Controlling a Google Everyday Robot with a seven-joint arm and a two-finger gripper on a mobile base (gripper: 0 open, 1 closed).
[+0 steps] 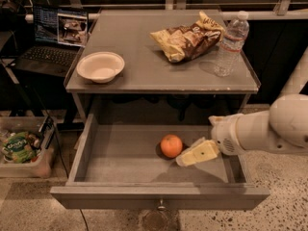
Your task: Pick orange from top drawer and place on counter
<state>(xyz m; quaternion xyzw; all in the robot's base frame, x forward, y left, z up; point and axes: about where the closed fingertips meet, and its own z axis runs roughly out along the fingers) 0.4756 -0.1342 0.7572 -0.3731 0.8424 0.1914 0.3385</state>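
Note:
The orange (171, 145) lies on the flat grey bottom of the open top drawer (120, 155), right of its middle. My gripper (188, 158) reaches in from the right on a white arm (269, 129) and sits low inside the drawer, its tip just right of the orange and close to it. I cannot tell if it touches the fruit. The counter (144, 66) is the grey top of the cabinet above the drawer. The drawer's small metal knob (161, 206) shows on its front.
On the counter stand a white bowl (100, 66) at the left, a crumpled chip bag (187, 37) and a clear water bottle (231, 44) at the right. A laptop (55, 37) sits at the left and a bin of packets (21, 146) on the floor.

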